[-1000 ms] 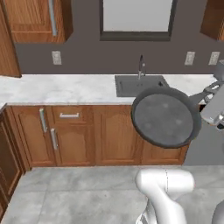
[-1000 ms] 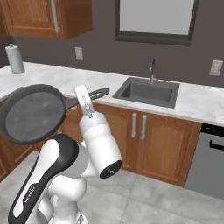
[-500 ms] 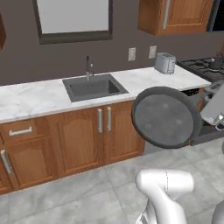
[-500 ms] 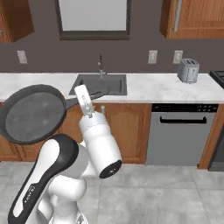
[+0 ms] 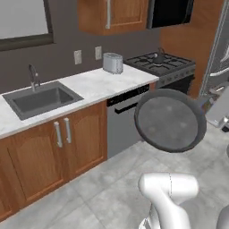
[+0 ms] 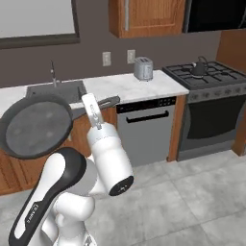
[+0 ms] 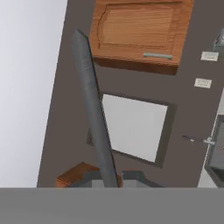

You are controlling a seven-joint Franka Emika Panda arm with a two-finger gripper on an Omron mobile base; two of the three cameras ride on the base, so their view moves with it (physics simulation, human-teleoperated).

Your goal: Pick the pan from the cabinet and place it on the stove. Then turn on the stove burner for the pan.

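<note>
Pan (image 5: pixel 170 120): large, dark grey, mottled face tilted nearer level than upright, carried in the air above the floor in front of the counter, gripped by its long handle in the closed gripper (image 6: pixel 98 126). Rightward along the counter: sink (image 5: pixel 38 99), toaster (image 5: pixel 112 63), dishwasher (image 6: pixel 145 129), then stove (image 6: pixel 206 79) bearing a small black kettle (image 6: pixel 199 67).
</note>
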